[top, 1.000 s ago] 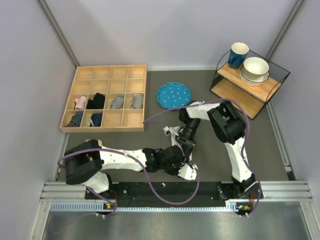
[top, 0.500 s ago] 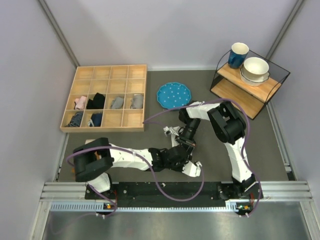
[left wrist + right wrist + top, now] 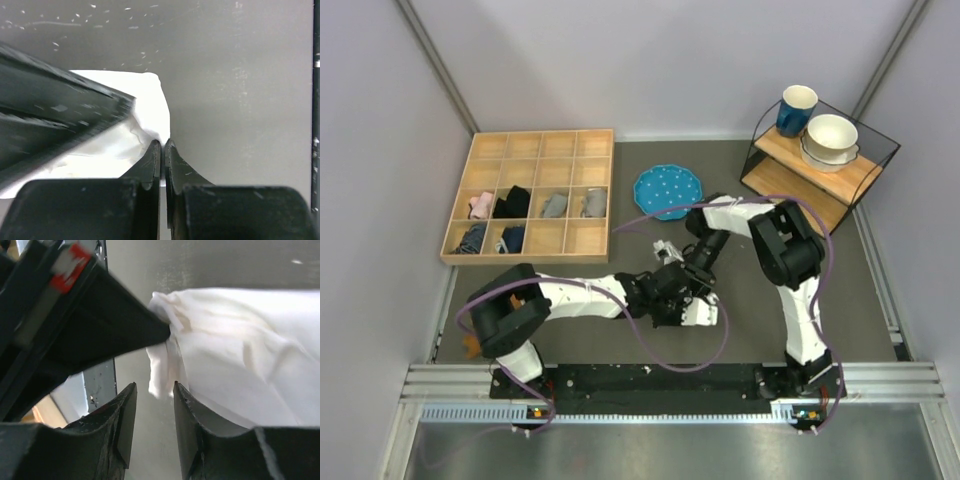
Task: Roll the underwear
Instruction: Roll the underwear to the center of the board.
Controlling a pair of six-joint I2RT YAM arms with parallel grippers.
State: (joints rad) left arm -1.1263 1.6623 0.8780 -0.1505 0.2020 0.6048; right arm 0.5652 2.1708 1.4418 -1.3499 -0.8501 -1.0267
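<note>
The underwear (image 3: 703, 314) is a white bunched bundle on the grey table, just right of centre near the front edge. My left gripper (image 3: 691, 299) reaches in from the left. In the left wrist view it (image 3: 163, 142) is shut, its tips pinching the right edge of the white cloth (image 3: 145, 100). My right gripper (image 3: 686, 277) comes down from behind, right beside the left one. It (image 3: 154, 385) stands open, and a loose fold of the underwear (image 3: 240, 350) hangs just ahead of its tips. The left arm's dark body (image 3: 75, 325) crosses that view.
A wooden compartment tray (image 3: 535, 145) holding small cloth bundles sits at the back left. A blue plate (image 3: 667, 190) lies behind the arms. A wire-and-wood shelf (image 3: 790, 185) with a mug and bowls stands at the back right. Walls close in on three sides.
My left gripper slid toward the bundle and shut on the cloth's edge. My right gripper opened and let the cloth go, its arm shifting slightly back.
</note>
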